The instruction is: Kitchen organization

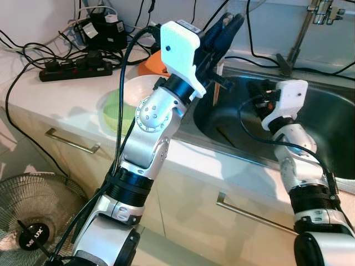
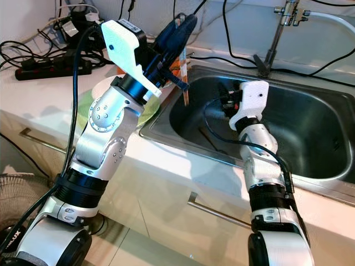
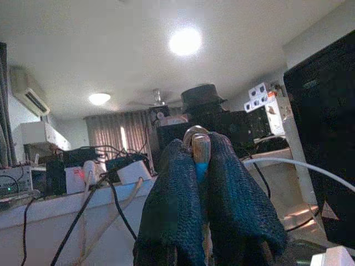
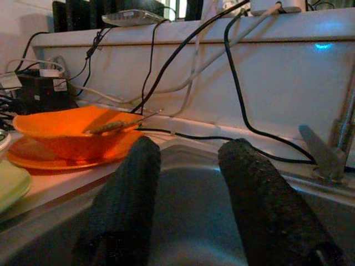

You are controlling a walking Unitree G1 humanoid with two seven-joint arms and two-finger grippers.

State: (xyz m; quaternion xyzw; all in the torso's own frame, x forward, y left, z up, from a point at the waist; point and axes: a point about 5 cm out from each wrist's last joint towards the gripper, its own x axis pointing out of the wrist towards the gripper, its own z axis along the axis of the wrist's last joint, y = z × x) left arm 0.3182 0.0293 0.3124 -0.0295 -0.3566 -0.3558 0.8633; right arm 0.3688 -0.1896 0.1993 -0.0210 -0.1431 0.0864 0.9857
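My left gripper [image 1: 232,23] is raised above the sink's left rim and shut on a wooden chopstick [image 1: 217,84] that hangs down toward the basin. In the left wrist view the stick's end [image 3: 200,147] sticks out between the closed fingers. My right gripper [image 2: 224,95] is just above the steel sink [image 1: 327,119]. It is open with nothing between its fingers [image 4: 126,188]. A dark stick [image 2: 208,138] lies on the sink floor below it.
An orange bowl on an orange plate [image 4: 69,133] stands on the counter by the sink's far left corner. Beside them are a white dish [image 1: 142,87] and a green plate [image 1: 117,115]. A power strip with cables [image 1: 75,68] lies at the back left. The faucet [image 1: 302,34] rises behind the sink. A fan [image 1: 33,219] stands on the floor.
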